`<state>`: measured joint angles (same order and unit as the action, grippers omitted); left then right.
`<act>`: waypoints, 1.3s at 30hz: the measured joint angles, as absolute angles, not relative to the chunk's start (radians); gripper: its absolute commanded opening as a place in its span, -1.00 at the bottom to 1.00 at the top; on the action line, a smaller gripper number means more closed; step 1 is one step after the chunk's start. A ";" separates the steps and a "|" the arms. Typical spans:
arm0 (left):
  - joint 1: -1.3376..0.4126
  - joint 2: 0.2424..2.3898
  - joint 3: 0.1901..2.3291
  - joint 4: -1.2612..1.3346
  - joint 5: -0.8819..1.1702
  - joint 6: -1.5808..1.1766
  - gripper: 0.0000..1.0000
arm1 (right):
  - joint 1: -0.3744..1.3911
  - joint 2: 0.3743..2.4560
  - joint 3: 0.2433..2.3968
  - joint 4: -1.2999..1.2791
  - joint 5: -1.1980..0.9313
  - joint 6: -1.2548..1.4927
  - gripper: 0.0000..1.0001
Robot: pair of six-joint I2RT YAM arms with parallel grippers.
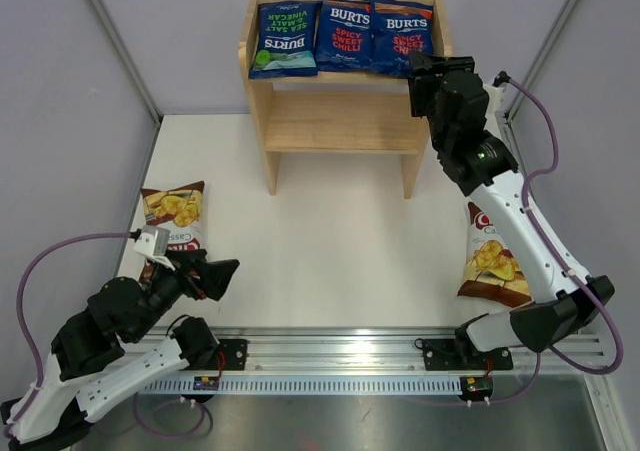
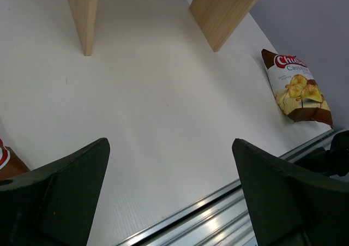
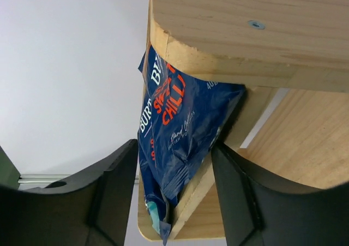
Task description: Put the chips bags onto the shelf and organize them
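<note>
Three blue BURTS chips bags lie side by side on the top tier of the wooden shelf (image 1: 340, 121): a green-accented one (image 1: 283, 39) and two orange-topped ones (image 1: 343, 34) (image 1: 402, 34). My right gripper (image 1: 420, 71) is open at the shelf's right end. In the right wrist view (image 3: 174, 145) its fingers straddle the lower edge of the rightmost BURTS bag (image 3: 180, 120) and the shelf's rail. One brown Chuba bag (image 1: 175, 211) lies on the table at the left, another (image 1: 492, 256) at the right. My left gripper (image 1: 225, 279) is open and empty, raised near the left Chuba bag.
The shelf's lower tier (image 1: 340, 133) holds nothing. The left wrist view shows my open left gripper (image 2: 170, 142), the shelf's legs (image 2: 84, 11), the right Chuba bag (image 2: 297, 88) and the aluminium rail (image 2: 218, 208) at the table's near edge. Grey walls enclose the table.
</note>
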<state>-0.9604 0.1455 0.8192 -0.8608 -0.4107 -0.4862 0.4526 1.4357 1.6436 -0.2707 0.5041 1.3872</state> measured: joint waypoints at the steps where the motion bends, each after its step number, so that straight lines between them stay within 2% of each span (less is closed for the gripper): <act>1: -0.960 0.146 0.819 -0.862 -0.419 -0.491 0.98 | 0.453 1.422 1.636 -0.260 0.502 1.378 0.34; 5: -0.960 0.146 0.819 -0.868 -0.443 -0.502 0.98 | 0.453 1.378 1.597 -0.275 0.474 1.351 0.45; 6: -0.960 0.146 0.819 -0.870 -0.450 -0.506 0.98 | 0.453 1.373 1.591 -0.276 0.465 1.348 0.69; 8: -0.960 0.149 0.820 -0.880 -0.477 -0.519 0.98 | 0.453 1.359 1.563 -0.274 0.439 1.336 0.99; 15: -0.960 0.281 0.867 -0.973 -0.626 -0.599 0.98 | 0.454 1.212 1.408 -0.287 0.347 1.224 0.99; 22: -0.913 0.591 0.904 -0.961 -0.660 -0.634 0.98 | 0.455 0.895 1.295 -0.337 0.165 0.835 0.99; 25: -0.683 0.693 0.919 -0.896 -0.510 -0.599 0.98 | 0.456 0.758 1.250 -0.423 0.069 0.682 0.99; 30: -0.006 0.793 0.952 -0.804 -0.125 -0.517 0.98 | 0.456 0.622 1.188 -0.566 -0.057 0.528 0.99; 32: 0.161 0.833 0.954 -0.786 -0.060 -0.496 0.98 | 0.456 0.582 1.139 -0.583 -0.123 0.498 0.99; 39: 0.287 0.938 0.933 -0.686 -0.042 -0.429 0.98 | 0.456 0.482 0.886 -0.487 -0.406 0.519 0.99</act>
<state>0.2874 0.9382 0.9325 -0.6865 -0.0418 -0.4290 0.4564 0.4820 0.8860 -0.4866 -0.4065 0.5190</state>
